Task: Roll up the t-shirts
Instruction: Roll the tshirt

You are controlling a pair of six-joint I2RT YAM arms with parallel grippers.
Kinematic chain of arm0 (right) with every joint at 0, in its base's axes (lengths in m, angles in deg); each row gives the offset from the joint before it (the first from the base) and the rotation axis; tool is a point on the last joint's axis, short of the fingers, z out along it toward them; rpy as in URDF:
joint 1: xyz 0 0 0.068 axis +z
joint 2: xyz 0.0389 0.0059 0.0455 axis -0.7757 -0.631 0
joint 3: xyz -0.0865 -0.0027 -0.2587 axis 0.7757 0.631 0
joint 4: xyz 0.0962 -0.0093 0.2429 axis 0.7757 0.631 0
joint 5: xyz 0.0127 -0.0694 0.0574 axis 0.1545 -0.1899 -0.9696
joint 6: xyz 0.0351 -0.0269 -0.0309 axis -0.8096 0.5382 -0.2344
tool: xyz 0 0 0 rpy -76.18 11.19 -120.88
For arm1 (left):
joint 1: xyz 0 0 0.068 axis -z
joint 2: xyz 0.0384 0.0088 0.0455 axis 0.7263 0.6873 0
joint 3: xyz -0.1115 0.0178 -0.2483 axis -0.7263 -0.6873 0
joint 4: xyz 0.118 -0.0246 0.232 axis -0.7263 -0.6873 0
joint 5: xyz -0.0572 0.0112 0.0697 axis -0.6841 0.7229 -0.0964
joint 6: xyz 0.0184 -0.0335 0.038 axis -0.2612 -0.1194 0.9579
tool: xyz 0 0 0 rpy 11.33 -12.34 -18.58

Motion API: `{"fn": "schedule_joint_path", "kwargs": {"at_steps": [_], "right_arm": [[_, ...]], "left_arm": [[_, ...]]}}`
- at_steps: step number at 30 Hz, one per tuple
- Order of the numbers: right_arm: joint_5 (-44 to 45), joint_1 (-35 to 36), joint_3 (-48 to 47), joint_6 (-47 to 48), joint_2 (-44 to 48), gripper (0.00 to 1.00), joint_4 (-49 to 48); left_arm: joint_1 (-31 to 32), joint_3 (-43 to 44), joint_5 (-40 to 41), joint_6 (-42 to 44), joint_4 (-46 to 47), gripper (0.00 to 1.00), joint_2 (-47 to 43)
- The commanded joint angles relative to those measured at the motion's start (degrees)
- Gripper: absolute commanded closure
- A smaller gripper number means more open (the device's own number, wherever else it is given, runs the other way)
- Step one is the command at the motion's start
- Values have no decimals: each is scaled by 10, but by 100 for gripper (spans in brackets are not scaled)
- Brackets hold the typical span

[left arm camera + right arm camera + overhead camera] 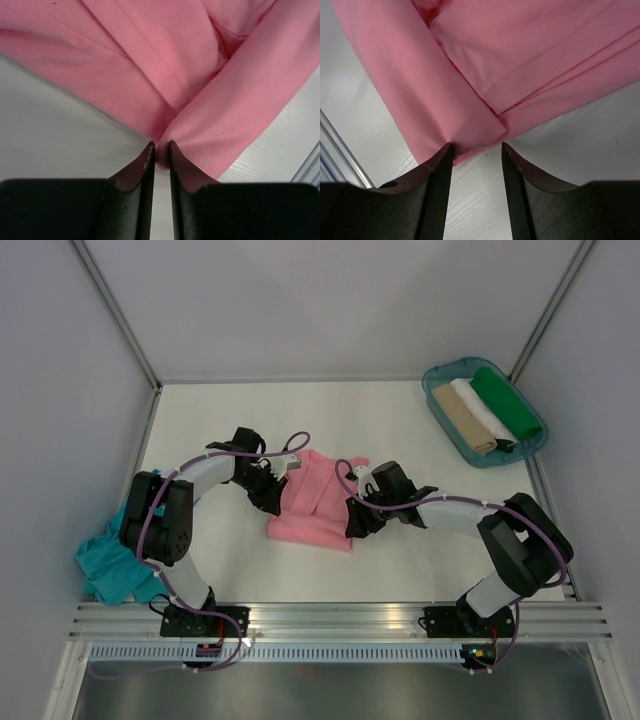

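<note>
Bright, even, diffuse light; faint soft shadows lie on the white table [400, 430]. Wrist close-ups render the pink t-shirt [165, 60] sharply.

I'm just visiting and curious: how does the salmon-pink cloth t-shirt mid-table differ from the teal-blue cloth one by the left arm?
The salmon-pink cloth t-shirt lies folded fairly flat mid-table; the teal-blue cloth t-shirt is a crumpled heap beside the base of the left arm. The left gripper and right gripper are both at the pink one's edges; neither is at the teal one. Both are plain soft tees, neither rolled yet.
</note>
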Motion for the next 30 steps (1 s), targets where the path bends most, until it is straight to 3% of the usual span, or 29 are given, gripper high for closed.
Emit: {"fn": "schedule_joint_path", "kwargs": {"at_steps": [1, 5, 12, 15, 19, 23, 24, 28, 30], "right_arm": [[37, 1, -3, -10, -10, 50, 8], [43, 1, -7, -14, -19, 51, 13], [68, 0, -16, -6, -4, 51, 37], [96, 1, -28, 17, 40, 49, 59], [153, 7, -36, 70, 152, 46, 77], [210, 65, -16, 224, 228, 44, 74], [224, 116, 4, 276, 237, 43, 69], [292, 219, 38, 297, 223, 40, 23], [331, 254, 36, 297, 194, 40, 5]], "left_arm": [[-2, 14, 50, -30, 37, 78, -17], [-3, 12, 54, -22, 37, 69, -35], [-19, 17, 99, -9, 36, 69, -38], [-20, 17, 116, 11, 28, 69, -70], [-19, 7, 50, 53, 6, 60, -185], [-3, -89, 31, 136, 2, 52, -299], [19, -118, 32, 158, 11, 51, -342], [107, -282, 110, 187, 121, 46, -444], [127, -315, 117, 188, 173, 43, -467]]}}
